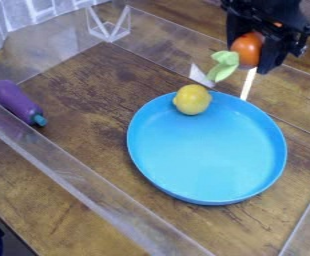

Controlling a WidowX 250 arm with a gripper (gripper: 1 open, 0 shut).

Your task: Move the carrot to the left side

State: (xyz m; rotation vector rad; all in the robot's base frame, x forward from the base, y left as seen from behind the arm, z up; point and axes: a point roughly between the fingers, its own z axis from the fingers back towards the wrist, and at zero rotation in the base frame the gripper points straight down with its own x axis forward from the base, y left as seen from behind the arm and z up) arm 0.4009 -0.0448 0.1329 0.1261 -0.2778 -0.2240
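Wooden table (78,120) carries a blue plate (211,155) with a lemon (191,99) at its rim and an eggplant (14,102) far left. Carrot (243,50) is clamped in the closed end effector (259,50), lifted at upper right, leaves dangling. Pickup is judged done; carrying across leftward and setting down are left.

- A robot test bench, lab-like rather than a home.
- A wooden counter (78,100) fenced by clear plastic walls (64,170).
- Toy food set out as props: lemon (191,99) on a blue plate (211,160), eggplant (16,102), carrot (241,52).
- A black end effector (262,40) hangs above.
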